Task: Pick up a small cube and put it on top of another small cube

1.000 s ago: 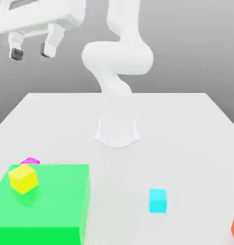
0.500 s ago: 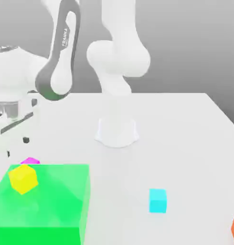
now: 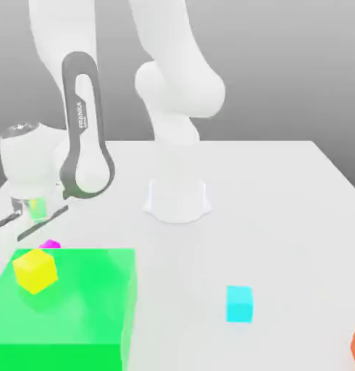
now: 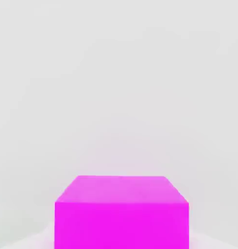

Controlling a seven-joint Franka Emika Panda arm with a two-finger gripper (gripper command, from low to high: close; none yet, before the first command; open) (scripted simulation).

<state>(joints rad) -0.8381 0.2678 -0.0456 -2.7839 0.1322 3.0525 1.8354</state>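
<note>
The white surface (image 3: 282,203) has plenty of open room toward the exterior view's right, past the big green block (image 3: 72,304) carrying the yellow cube (image 3: 35,270), while the jaws, pressed nearly together (seemingly pinching it), sit at the magenta cube (image 4: 122,214) behind the block's far edge, stacking not yet done.

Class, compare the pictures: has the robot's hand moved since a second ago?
Yes. The hand has dropped from high above the table to just behind the green block.

Arm swings down from high up to the exterior view's left — end effector (image 3: 32,221) now low, shut, just above magenta cube (image 3: 50,245).
</note>
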